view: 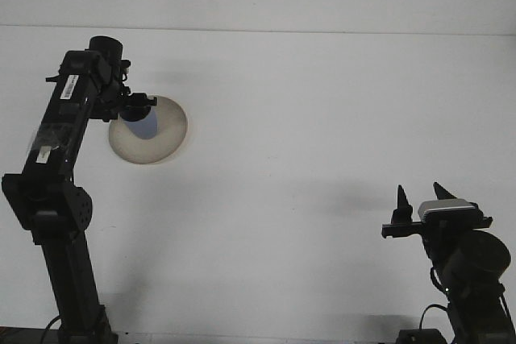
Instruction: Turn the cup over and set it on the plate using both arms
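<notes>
The small blue cup (146,124) on the plate (165,141) looks light and slippery; grab its sides. Left gripper (135,105) there: open, not holding the cup. Right gripper (420,196) is spread, empty.
</notes>
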